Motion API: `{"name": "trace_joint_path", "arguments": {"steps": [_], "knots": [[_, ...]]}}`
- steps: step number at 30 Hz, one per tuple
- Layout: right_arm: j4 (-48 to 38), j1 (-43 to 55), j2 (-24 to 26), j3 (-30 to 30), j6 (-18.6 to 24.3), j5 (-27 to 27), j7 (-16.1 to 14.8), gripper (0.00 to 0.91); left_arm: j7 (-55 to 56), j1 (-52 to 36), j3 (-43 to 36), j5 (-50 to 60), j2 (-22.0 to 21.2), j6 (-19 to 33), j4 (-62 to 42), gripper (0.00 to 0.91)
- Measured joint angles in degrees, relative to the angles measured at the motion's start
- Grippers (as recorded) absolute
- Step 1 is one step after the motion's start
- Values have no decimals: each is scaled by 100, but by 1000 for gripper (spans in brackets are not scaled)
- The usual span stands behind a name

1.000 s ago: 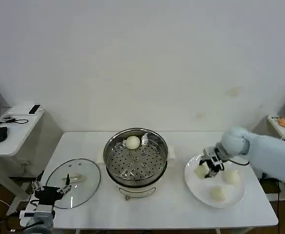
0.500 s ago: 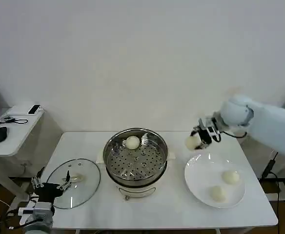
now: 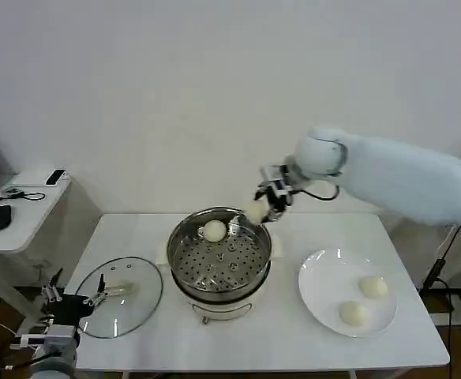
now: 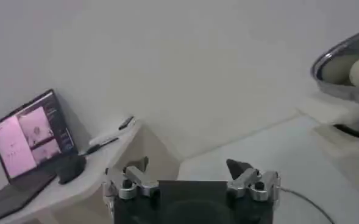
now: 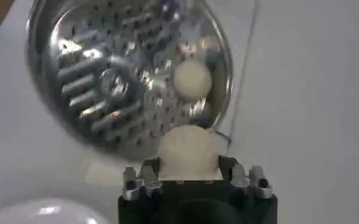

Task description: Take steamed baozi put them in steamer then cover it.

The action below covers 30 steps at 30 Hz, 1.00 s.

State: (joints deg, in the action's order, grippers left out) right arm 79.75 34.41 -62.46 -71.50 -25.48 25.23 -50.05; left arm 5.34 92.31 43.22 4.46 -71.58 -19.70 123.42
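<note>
The right claw (image 3: 262,207) hangs above the steamer's (image 3: 219,257) rim at about 1 o'clock, pinching a steamed baozi (image 3: 256,210) between its fingers. In the right wrist view that held bun (image 5: 188,149) sits pressed between the two fingers, with the perforated tray (image 5: 112,73) beyond it. A second baozi (image 3: 215,230) already lies on the tray at roughly 12 o'clock, close to the pot's wall; the wrist view shows it (image 5: 192,78) near the rim too. Two more buns rest on the white plate (image 3: 325,304) at 3 o'clock of the steamer: one (image 3: 373,287) toward the plate's far right side, the other (image 3: 354,314) nearer the front edge, the pair close but apart.

The glass cover (image 3: 120,296) lies flat on the tabletop (image 3: 254,339) at 9 o'clock of the steamer, its cream handle (image 3: 118,289) at the centre. The left claw (image 3: 69,304) waits high above the tabletop's front left corner, just beside the cover's edge, its fingers spread with nothing between them; the left wrist view shows those spread fingers (image 4: 133,181) and part of the steamer (image 4: 344,67) farther off
</note>
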Motion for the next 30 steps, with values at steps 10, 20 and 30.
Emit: {"name": "trace_joint_path", "arguments": {"steps": [10, 20, 30], "knots": [[-497, -262, -987, -122, -550, 585, 291, 655, -3, -25, 98, -40, -27, 18, -14, 907], [-841, -559, -1561, -184, -956, 868, 443, 655, -3, -45, 135, -62, -27, 22, -54, 907], [-925, -673, -1762, -260, -1146, 935, 459, 655, -1, -56, 144, -73, -66, 23, -59, 907]]}}
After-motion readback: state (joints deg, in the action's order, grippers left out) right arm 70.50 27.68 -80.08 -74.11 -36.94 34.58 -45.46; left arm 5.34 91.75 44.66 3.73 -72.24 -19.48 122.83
